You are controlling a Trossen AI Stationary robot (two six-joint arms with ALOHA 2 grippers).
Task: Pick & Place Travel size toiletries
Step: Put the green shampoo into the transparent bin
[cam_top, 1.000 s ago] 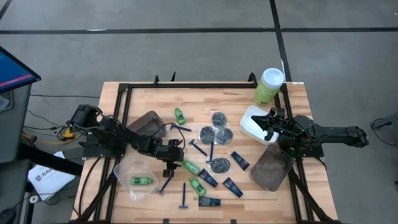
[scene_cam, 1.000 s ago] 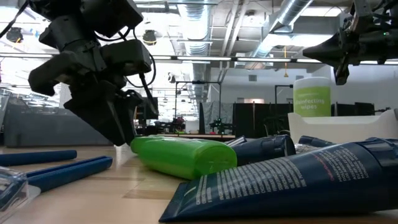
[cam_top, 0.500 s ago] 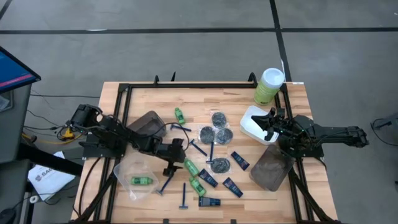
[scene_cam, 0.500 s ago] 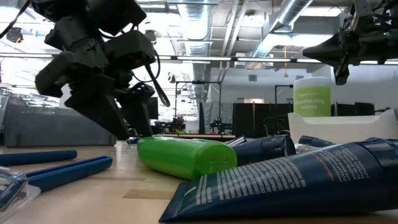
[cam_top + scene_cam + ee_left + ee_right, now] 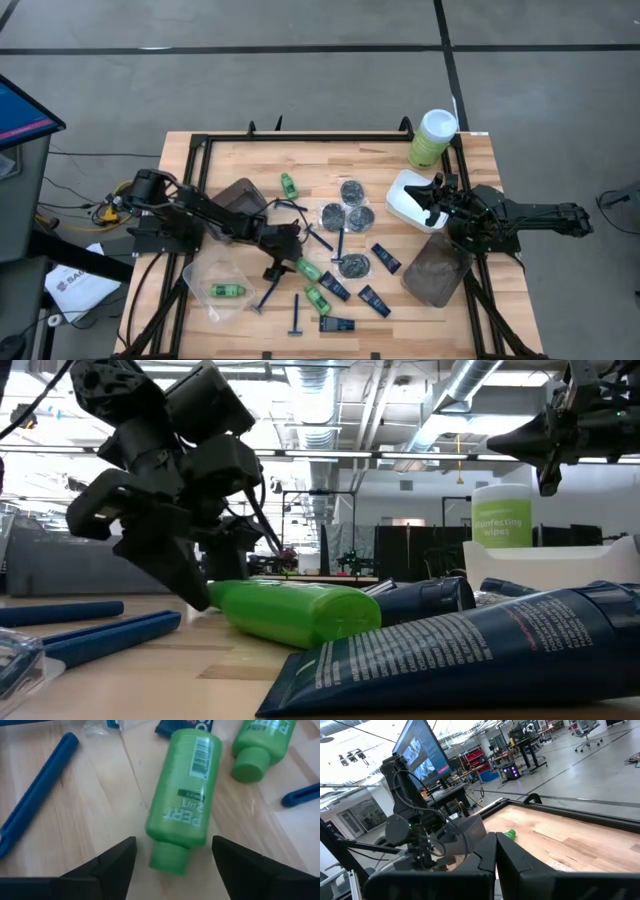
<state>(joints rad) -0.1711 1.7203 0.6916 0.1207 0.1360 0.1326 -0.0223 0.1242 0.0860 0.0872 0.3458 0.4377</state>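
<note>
The travel size toiletries lie scattered on the wooden table (image 5: 250, 160): green mini bottles, blue razors, dark round tins (image 5: 352, 190) and dark-blue tubes (image 5: 386, 258). One green bottle (image 5: 182, 795) lies flat on its side. My left gripper (image 5: 172, 865) is open, slanting down over that bottle's cap end, one finger on each side of the green cap (image 5: 170, 857) without touching it. The low view shows the same gripper (image 5: 205, 585) at the bottle (image 5: 295, 610). My right gripper (image 5: 432, 195) waits shut above the white tub (image 5: 405, 205).
A clear tub (image 5: 200, 272) holding one green bottle (image 5: 227, 291) stands near the left gripper. Smoky tubs (image 5: 240, 197) (image 5: 435, 268) and a tall pale-green canister (image 5: 433, 137) also stand on the table. A second green bottle (image 5: 257, 742) and a razor handle (image 5: 37, 795) lie close by.
My left gripper has sunk a little toward the table and toward the green bottle's cap end, rolling at the wrist. Its fingers now stand on either side of the cap. The bottle has not moved.
</note>
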